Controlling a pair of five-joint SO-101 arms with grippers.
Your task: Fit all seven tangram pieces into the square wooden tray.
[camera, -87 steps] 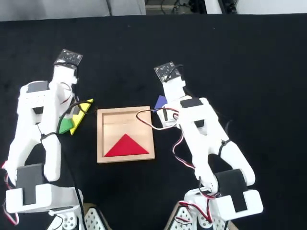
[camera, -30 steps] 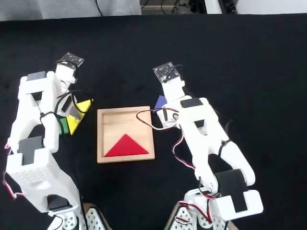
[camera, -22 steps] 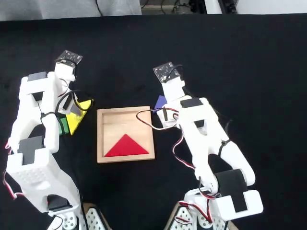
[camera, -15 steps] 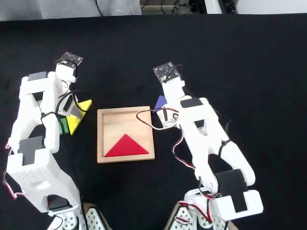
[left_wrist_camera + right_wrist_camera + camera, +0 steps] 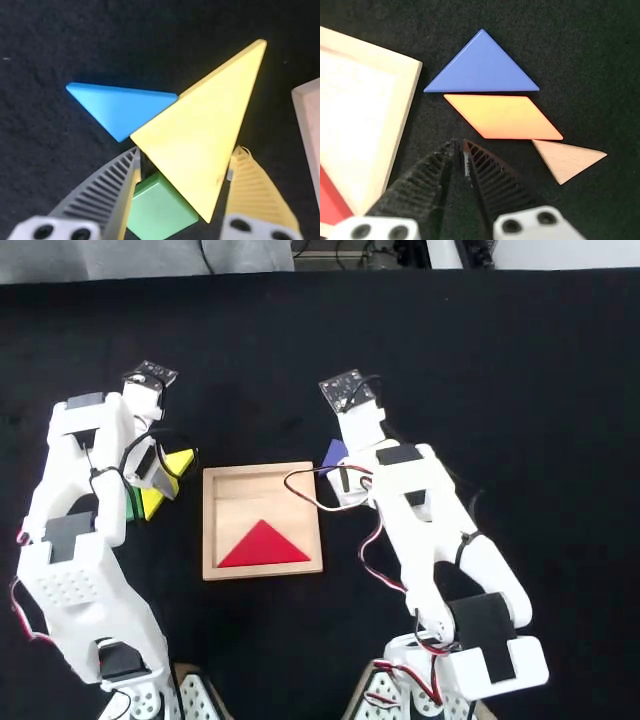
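Observation:
The square wooden tray (image 5: 212, 522) lies between the arms with a red triangle (image 5: 262, 545) in its near half. My left gripper (image 5: 185, 152) is open around the yellow triangle (image 5: 205, 135), which sits tilted just left of the tray (image 5: 307, 125). A green square (image 5: 160, 207) lies under it and a light blue triangle (image 5: 117, 100) beside it. My right gripper (image 5: 461, 146) is shut on nothing, close to the tray's right edge (image 5: 405, 100). Beyond it lie a dark blue triangle (image 5: 482, 70), an orange parallelogram (image 5: 502, 117) and a small wood-coloured triangle (image 5: 567, 157).
Black cloth covers the table (image 5: 500, 390). The right arm (image 5: 420, 510) stretches over the pieces to the right of the tray. The left arm (image 5: 75, 490) stands along the table's left side.
The left arm has come down and swung slightly towards the tray, with the yellow triangle between its fingers. The right arm has not moved.

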